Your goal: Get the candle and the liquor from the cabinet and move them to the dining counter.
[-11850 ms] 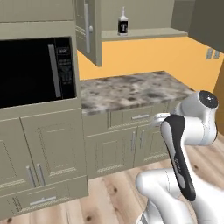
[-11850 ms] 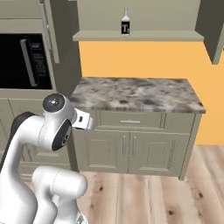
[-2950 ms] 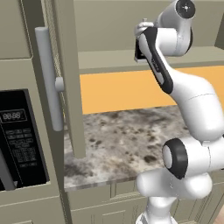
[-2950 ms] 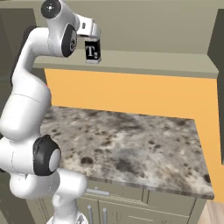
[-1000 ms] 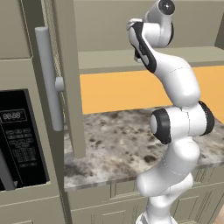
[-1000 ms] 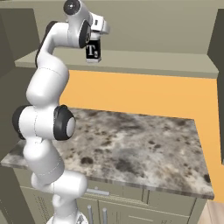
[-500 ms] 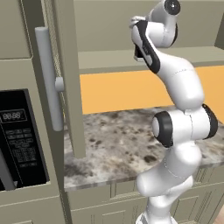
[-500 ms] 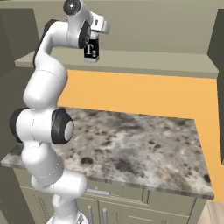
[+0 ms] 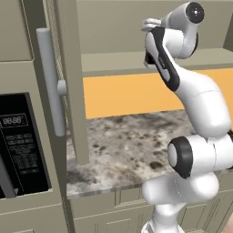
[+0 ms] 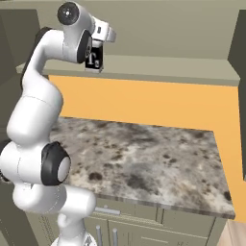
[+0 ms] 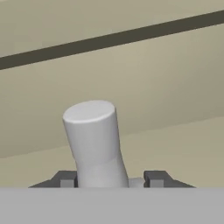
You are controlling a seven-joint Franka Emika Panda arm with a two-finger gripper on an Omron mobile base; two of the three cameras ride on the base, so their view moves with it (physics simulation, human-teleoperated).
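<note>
Gripper (image 11: 111, 179) clamped on liquor bottle (image 10: 94, 58), fingertips (image 11: 65, 178) pressed against both sides of neck (image 11: 94, 142), which rises tilted between them in hand view. Bottle's black label with white "T" shows just under hand in right base view, near left end of cabinet shelf (image 10: 168, 67). Bottle at shelf level inside cabinet; cannot tell whether base touches shelf. Cabinet door (image 9: 68, 82) stands open at left, long bar handle (image 9: 49, 82) on it. Marble worktop (image 10: 153, 158) below shelf. Microwave (image 9: 18, 145) at left edge.
</note>
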